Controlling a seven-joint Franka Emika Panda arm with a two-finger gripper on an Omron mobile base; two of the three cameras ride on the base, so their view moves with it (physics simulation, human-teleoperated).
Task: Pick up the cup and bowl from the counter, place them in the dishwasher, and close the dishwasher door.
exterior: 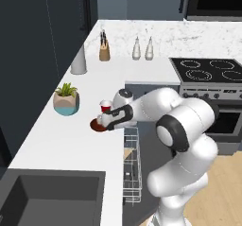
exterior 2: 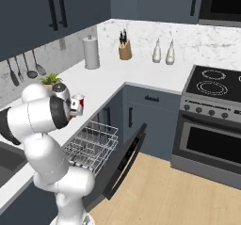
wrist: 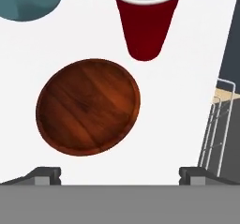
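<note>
The dark reddish-brown bowl [wrist: 88, 107] lies empty on the white counter [wrist: 187, 87], just ahead of my open gripper [wrist: 120, 176], whose fingertips [wrist: 44, 175] stand wide apart and hold nothing. Just beyond it stands the red cup [wrist: 146, 21], upright. From the left base view, the gripper [exterior: 101, 122] hovers over the bowl [exterior: 96, 125] near the counter's edge, with the cup [exterior: 106, 107] close behind. The cup [exterior 2: 77, 104] also peeks out beside my arm in the right base view. The dishwasher door [exterior 2: 124, 160] hangs open with the white wire rack [exterior 2: 92, 146] pulled out.
A teal-and-tan plant pot [exterior: 66, 100] sits left of the bowl. A grey canister [exterior: 79, 59], a knife block [exterior: 104, 51] and two bottles [exterior: 142, 49] stand at the back. The stove [exterior: 208, 69] is to the right, and the dark sink [exterior: 47, 196] lies near me.
</note>
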